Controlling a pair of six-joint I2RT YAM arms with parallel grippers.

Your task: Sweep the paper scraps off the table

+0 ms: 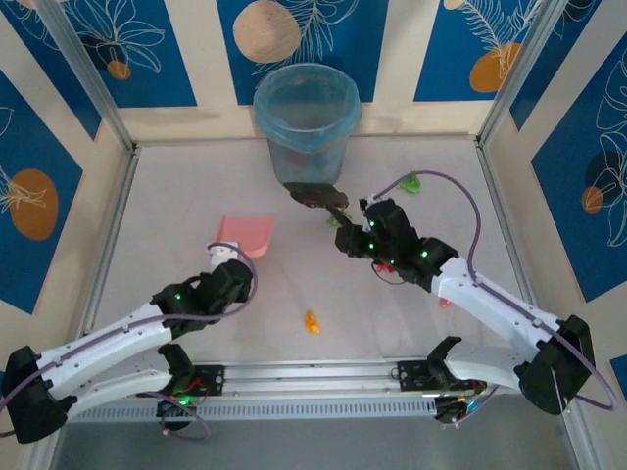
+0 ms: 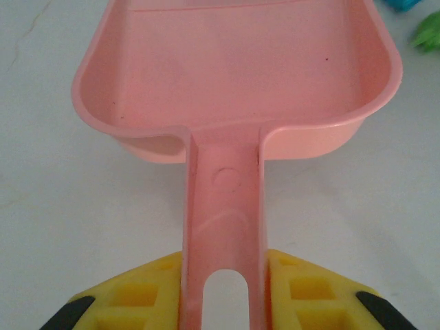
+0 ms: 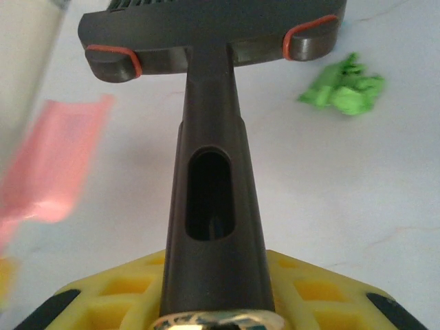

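1. Left jaws are closed on the flat handle of the pink plastic dustpan (image 2: pixel 234 103), with a yellow finger pad (image 2: pixel 137 295) pressed against each side of it.
2. The dustpan (image 1: pixel 245 235) is held above the pale grey-white worktop (image 1: pixel 176 196), left of centre, with its mouth pointing away from the arm bases. Its tray looks bare, with no paper in it.
3. Beyond the pan's right corner, the left wrist view catches a cyan paper wad (image 2: pixel 402 3) and a green paper wad (image 2: pixel 426 34). Both are outside the pan, on the worktop.
4. Near the front rail, between the two arms, a small crumpled orange paper wad (image 1: pixel 312 322) lies alone, well apart from both tools.
5. At the far middle stands a translucent blue plastic bucket (image 1: pixel 306 113). I cannot tell whether it holds anything.
6. Right jaws are clamped on the handle of the dark grey brush with red trim (image 3: pixel 213 41). The brush head (image 1: pixel 318 196) sits just in front of the bucket.
7. Right of the brush head, a bright green crumpled wad (image 3: pixel 344 86) rests on the worktop, clear of the brush. The overhead view shows a green wad near the far right edge (image 1: pixel 412 183).
8. Both tools are in hand, but the visible paper scraps are scattered across the worktop and none is in the pan. Gathering them up and tipping them out appears to be left to do.
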